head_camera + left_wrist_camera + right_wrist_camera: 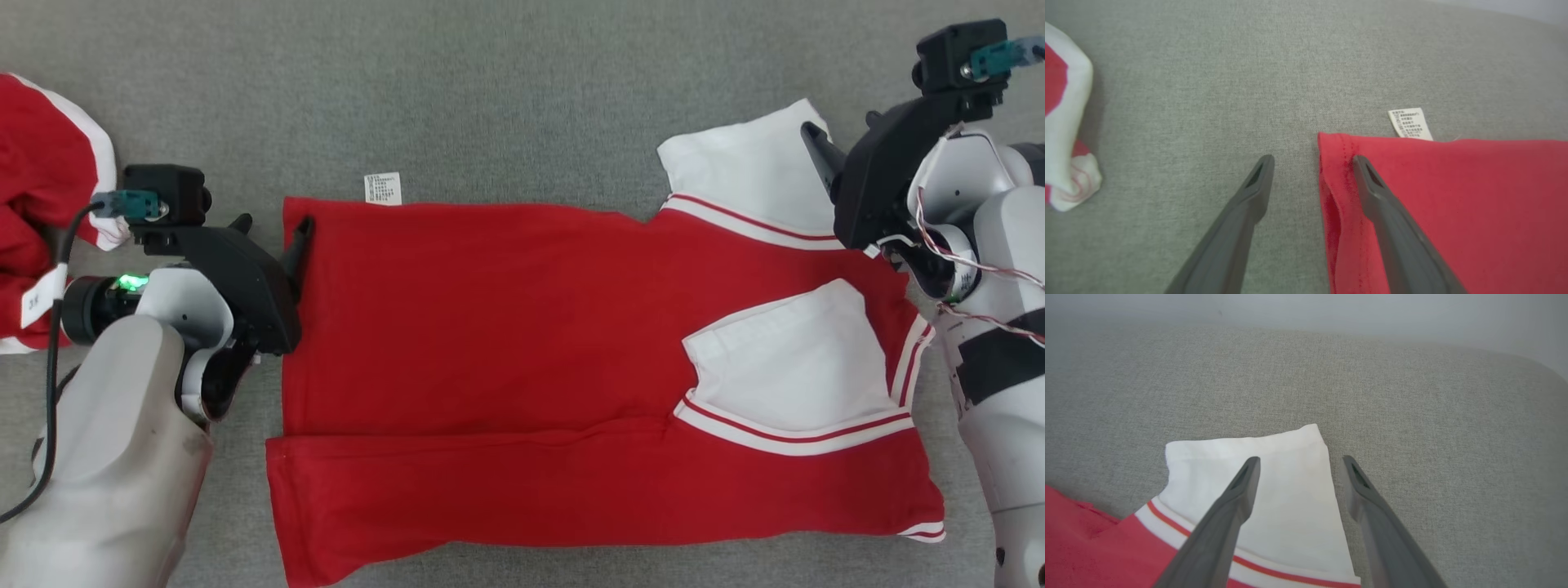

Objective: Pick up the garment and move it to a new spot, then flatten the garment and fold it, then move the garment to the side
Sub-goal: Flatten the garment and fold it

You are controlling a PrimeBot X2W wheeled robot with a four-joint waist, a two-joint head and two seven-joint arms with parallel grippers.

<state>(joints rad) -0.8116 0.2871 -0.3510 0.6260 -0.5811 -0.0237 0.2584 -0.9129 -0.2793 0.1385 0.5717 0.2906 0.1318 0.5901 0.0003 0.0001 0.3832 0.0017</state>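
I see the red garment half-folded mid-desk, my left pincer wide open and empty astride its 9 o'clock hem corner, my right pincer likewise over the 2 o'clock white sleeve, seemingly poised for the next fold.

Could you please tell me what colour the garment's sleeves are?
The sleeves of the red fabric garment are white with a red stripe; clearest in head view.
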